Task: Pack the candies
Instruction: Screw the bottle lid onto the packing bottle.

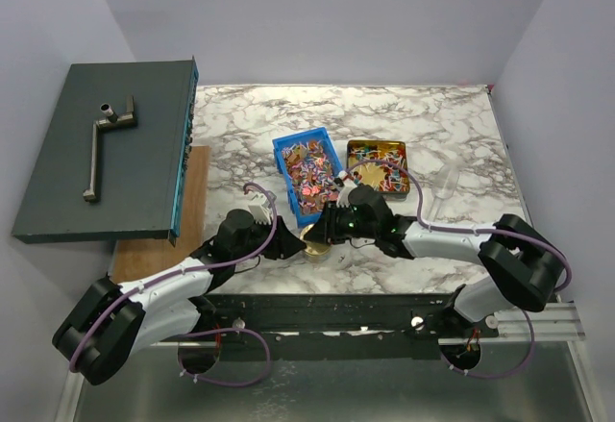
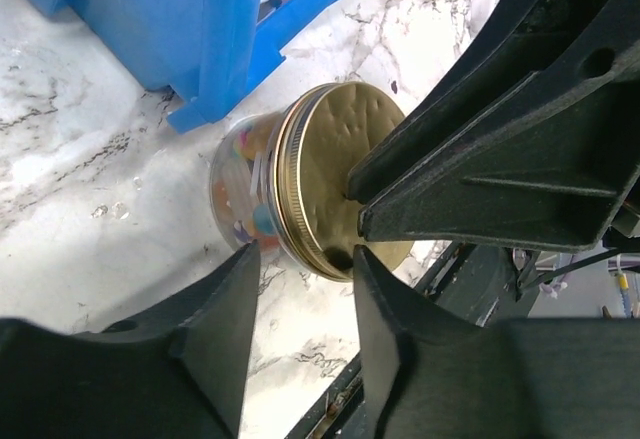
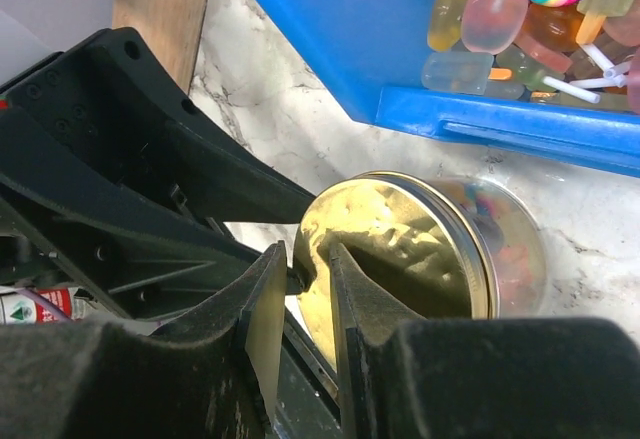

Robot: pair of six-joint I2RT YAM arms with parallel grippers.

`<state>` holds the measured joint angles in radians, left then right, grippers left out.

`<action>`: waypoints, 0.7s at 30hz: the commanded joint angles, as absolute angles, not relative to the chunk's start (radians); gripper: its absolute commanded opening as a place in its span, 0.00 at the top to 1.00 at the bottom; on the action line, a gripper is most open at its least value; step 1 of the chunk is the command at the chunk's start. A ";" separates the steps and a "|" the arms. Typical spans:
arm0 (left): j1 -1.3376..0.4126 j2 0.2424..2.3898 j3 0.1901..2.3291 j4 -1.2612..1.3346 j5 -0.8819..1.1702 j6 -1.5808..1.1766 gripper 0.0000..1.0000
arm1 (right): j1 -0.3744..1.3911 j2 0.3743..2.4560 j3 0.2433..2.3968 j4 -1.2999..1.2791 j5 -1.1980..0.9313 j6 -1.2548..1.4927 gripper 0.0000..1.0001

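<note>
A clear jar (image 2: pixel 245 179) with candies inside stands upright on the marble, its gold lid (image 2: pixel 330 159) on; in the top view the jar (image 1: pixel 317 241) sits between both grippers. More candies (image 1: pixel 309 174) fill the blue bin (image 1: pixel 284 145) and a gold tin (image 1: pixel 350 144). My left gripper (image 2: pixel 308 264) is open, its tips just short of the lid. My right gripper (image 3: pixel 305 264) has its fingers almost together, with the tips at the lid's face (image 3: pixel 400 249) and the lid's edge seen between them. The bin's candies (image 3: pixel 490 29) show behind the jar.
A dark grey box (image 1: pixel 106 153) with a metal handle stands at the far left on a wooden board (image 1: pixel 187 211). A clear plastic piece (image 1: pixel 452 180) lies right of the tin. The black front rail (image 1: pixel 384 311) runs just in front of the jar.
</note>
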<state>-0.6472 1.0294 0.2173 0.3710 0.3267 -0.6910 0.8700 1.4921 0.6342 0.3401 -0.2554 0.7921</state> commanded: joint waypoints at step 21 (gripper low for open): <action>-0.648 1.049 0.242 0.308 0.327 -0.699 0.44 | 0.876 1.362 0.652 0.059 -0.169 0.716 0.76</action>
<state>-0.6479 1.0088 0.2180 0.3096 0.3397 -0.6983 0.8707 1.3468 0.6395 0.0788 -0.1814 0.7387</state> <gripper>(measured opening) 0.580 0.248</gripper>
